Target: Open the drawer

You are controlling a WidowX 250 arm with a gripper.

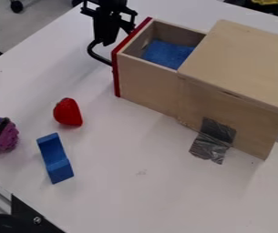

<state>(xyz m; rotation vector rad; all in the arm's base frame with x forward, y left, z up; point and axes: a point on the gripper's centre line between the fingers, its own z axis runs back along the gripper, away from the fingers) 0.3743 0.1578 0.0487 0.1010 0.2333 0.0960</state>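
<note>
While the open drawer [142,85] holds blue cloth [167,53], I cannot tell the end effector's [109,38] opening or grip.

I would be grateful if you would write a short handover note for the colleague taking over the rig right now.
Gripper: the black two-finger gripper hangs at the drawer's front, close to the curved black handle; whether it touches the handle, I cannot tell.
Job's things: the light wooden drawer with a red front stands out from its wooden box, a piece of blue material visible inside.
Done: the drawer is open.
Left: probably only moving the gripper clear of the handle; I cannot tell whether the drawer could come out further.
</note>
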